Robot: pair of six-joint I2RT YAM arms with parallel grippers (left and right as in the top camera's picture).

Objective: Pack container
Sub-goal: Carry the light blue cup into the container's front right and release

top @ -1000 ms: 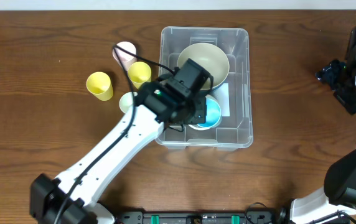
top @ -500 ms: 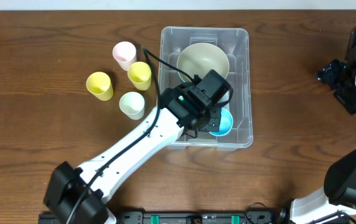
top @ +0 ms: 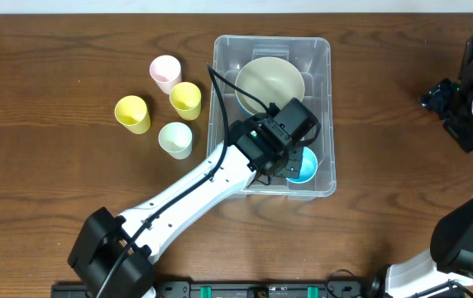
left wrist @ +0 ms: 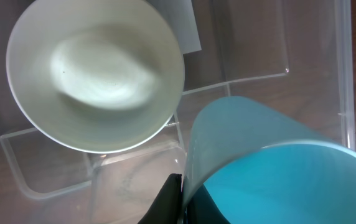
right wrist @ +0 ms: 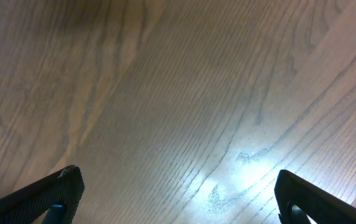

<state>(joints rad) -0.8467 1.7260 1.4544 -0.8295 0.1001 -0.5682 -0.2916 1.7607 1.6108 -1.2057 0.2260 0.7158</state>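
Your left gripper is pinching the wall of a blue cup, one finger outside and one inside. The clear container lies directly beneath this gripper, and the cup hangs inside it. Just ahead of the fingers, a pale bowl sits in the same container, close beside the cup. Your right gripper hangs over the bare wooden table, fingers spread wide, well apart from the container.

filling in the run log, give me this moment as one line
left pincer: shut on blue cup, inside container | cream bowl: in container | right pincer: open over table | four cups: outside container
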